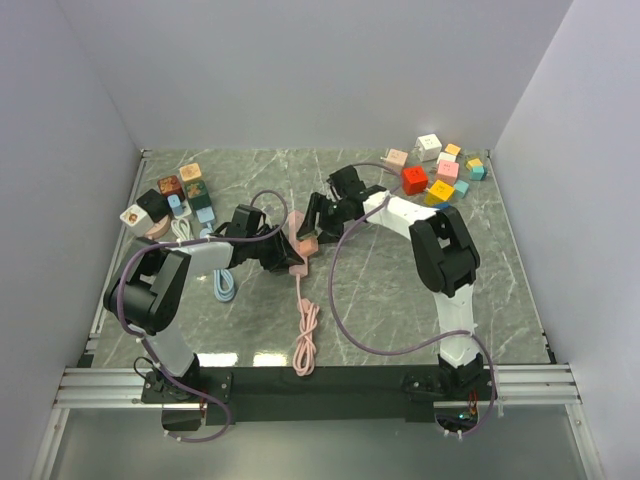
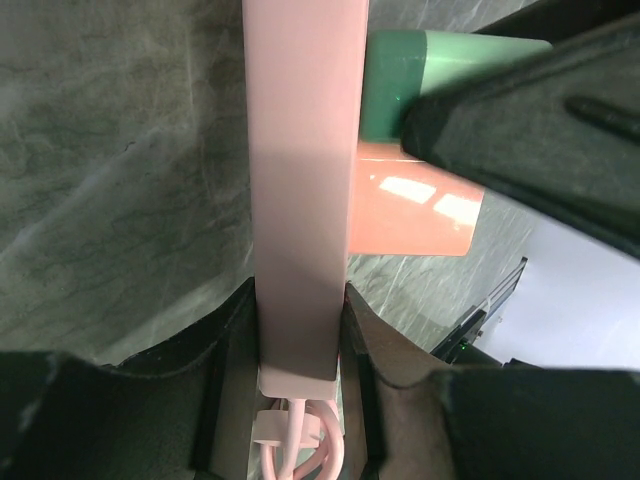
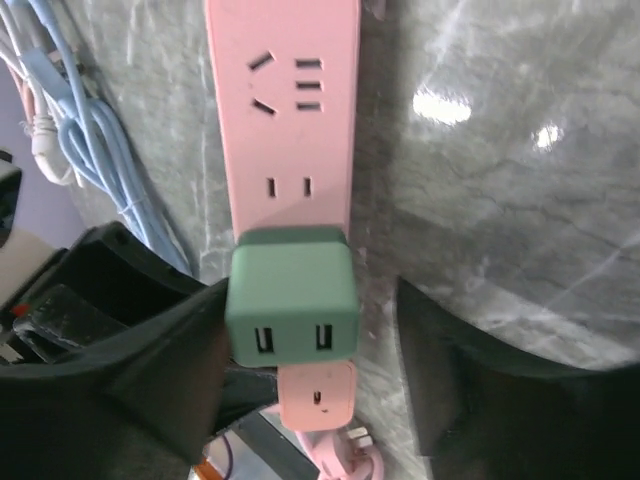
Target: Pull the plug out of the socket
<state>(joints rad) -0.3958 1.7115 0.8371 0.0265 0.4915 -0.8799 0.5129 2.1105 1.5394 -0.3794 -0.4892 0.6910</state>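
A pink power strip (image 1: 300, 238) lies mid-table, its cord running toward the near edge. A green USB plug (image 3: 292, 295) sits in the strip (image 3: 285, 120) near its cord end. My left gripper (image 2: 300, 310) is shut on the strip's cord end (image 2: 300, 200), with a finger pressed against each long side. My right gripper (image 3: 310, 305) is open around the green plug. Its left finger touches the plug's side and its right finger (image 3: 470, 380) stands apart. In the top view the right gripper (image 1: 318, 222) partly hides the plug. The plug also shows in the left wrist view (image 2: 395, 85).
Coloured cube adapters are clustered at the back right (image 1: 440, 172) and the back left (image 1: 178, 195). A light blue cable (image 1: 225, 285) lies left of the strip and shows in the right wrist view (image 3: 90, 130). The pink cord coil (image 1: 305, 345) lies near the front edge.
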